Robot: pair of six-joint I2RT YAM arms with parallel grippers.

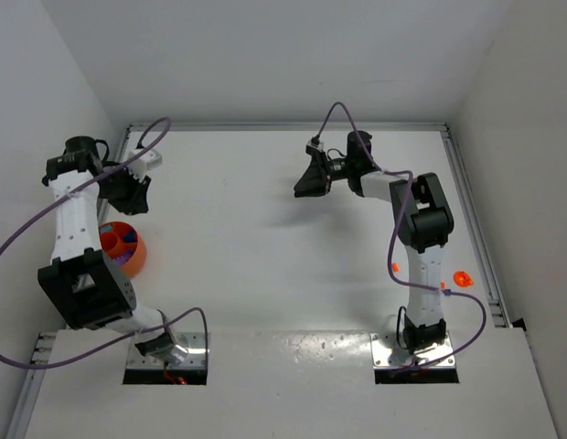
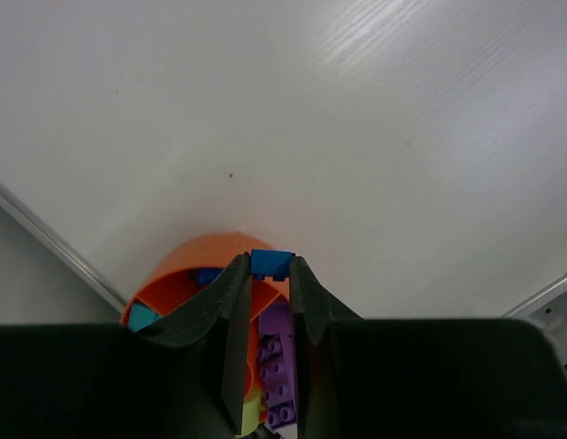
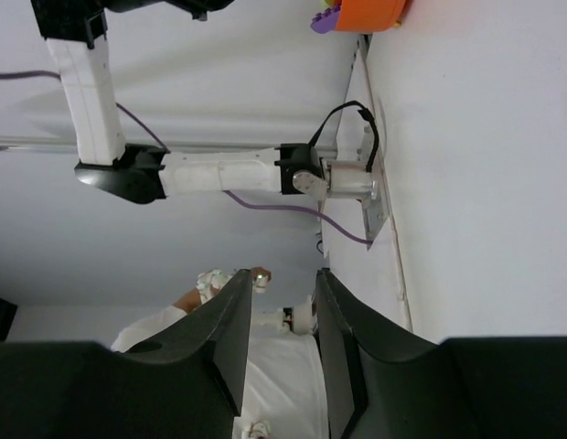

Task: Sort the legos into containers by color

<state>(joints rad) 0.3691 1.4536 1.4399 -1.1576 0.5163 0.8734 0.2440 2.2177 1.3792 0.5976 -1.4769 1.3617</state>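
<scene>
Sitting on white bench [image 1: 265, 229], left side: orange bowl [image 1: 135, 258]. L hand [image 2: 270, 274] over bowl, clamped on blue lego [image 2: 272, 263]. R hand [image 3: 283, 283] far off, up in air, jaws apart, nothing btwn. In bowl: purple legos [image 2: 279, 366]. By R arm [image 1: 421, 265] on bench: orange lego [image 1: 462, 277].

Robotics laboratory cell: white walls [image 1: 265, 55] enclose the table [image 1: 247, 238] (aluminium rails [image 1: 472, 219] edge it, arms [image 1: 421, 270] bolted at its near edge).
</scene>
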